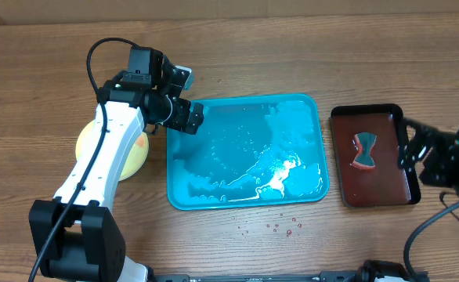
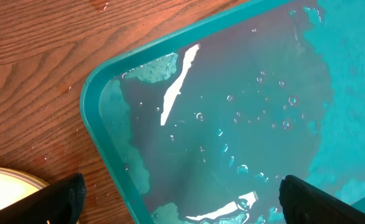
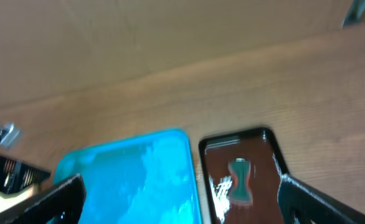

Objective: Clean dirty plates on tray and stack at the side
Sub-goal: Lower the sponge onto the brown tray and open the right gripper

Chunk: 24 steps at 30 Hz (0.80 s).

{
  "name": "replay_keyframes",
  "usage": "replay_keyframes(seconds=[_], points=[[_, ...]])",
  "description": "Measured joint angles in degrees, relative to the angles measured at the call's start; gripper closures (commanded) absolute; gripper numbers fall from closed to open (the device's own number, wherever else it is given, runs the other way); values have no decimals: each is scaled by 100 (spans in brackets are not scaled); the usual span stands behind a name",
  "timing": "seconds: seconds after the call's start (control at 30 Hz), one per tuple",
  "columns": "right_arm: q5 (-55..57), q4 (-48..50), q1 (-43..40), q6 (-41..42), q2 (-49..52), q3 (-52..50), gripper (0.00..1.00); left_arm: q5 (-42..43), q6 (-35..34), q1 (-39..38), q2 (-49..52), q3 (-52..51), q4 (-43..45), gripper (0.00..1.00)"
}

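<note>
Plates (image 1: 138, 153) sit on the tabletop (image 1: 57, 63) just left of the tray (image 1: 245, 157), mostly hidden under the left arm. Only a pale yellow rim shows in the overhead view, and a sliver of it appears at the lower left of the left wrist view; how many are stacked there cannot be told. The tray lies in the middle of the tabletop, turquoise, wet, with pooled water and bubbles across its floor and bright glare near its front right. No plate lies on it.

Left end effector (image 1: 189, 98) hangs over the tray's far left corner with its jaws spread wide and nothing between them; the left wrist view looks straight down past both fingers at the wet corner and rim.

Right end effector (image 1: 408, 149) is at the right edge of the dark red tray (image 1: 370, 188), which lies just right of the turquoise one, the two apart. Its jaws also stand wide and hold nothing. On the red tray rests an hourglass-shaped piece (image 1: 363, 151), greyish with a red edge.

Small reddish drops (image 1: 272, 227) dot the wood just in front of the turquoise tray
</note>
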Motion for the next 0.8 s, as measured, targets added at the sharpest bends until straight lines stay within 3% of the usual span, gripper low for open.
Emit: replay_keyframes(seconds=[0.23,0.53,0.8], points=[[210,2492,151,0,-872,-2048,0,-4,0,0,0,2,-2,0],[317,6094,435,-109,-3185,-6166,0,-17,0,0,0,4,-4,0],[334,7646,656,-133,-4754,-8708,0,-17,0,0,0,7,0,0]])
